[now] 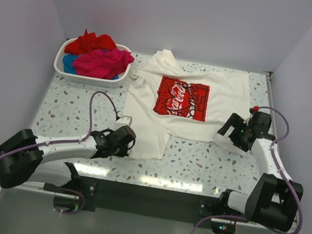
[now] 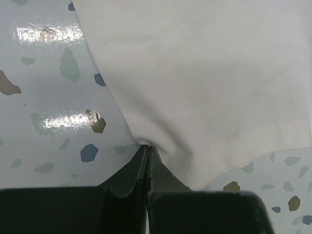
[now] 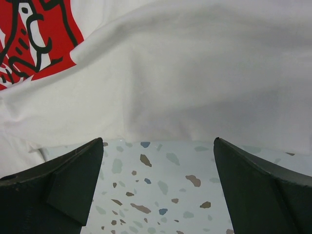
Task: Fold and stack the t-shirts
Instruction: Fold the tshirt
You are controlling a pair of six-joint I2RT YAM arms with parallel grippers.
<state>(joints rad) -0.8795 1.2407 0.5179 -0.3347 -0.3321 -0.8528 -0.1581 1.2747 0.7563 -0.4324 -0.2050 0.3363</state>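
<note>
A: What does the left wrist camera give that the top camera does not?

B: The pinch. The left gripper (image 2: 147, 146) has its jaws pressed together on the edge of the white t-shirt (image 2: 209, 73), and the cloth puckers at the tips. From above, the left gripper (image 1: 130, 138) only shows at the near left corner of the white t-shirt (image 1: 224, 98).

A: And the right wrist?

B: The right gripper (image 3: 158, 142) is spread wide, with bare table (image 3: 161, 195) between its fingers, just short of the shirt's (image 3: 195, 73) edge. A corner of the red print (image 3: 44, 34) shows there. From above, the right gripper (image 1: 229, 130) sits at the shirt's near right side.

A: How does the shirt lie?

B: Flat on the table (image 1: 68, 109), print (image 1: 182, 98) up, with its far left part rumpled.

A: Around it?

B: To the shirt's far left stands a white slatted basket (image 1: 90, 80) holding a red tee (image 1: 93, 42), a magenta tee (image 1: 102, 64) and a blue tee (image 1: 68, 63) in a heap.

A: The room?

B: A speckled terrazzo top, glossy, and plain pale walls (image 1: 161, 11) beyond the shirt.
</note>
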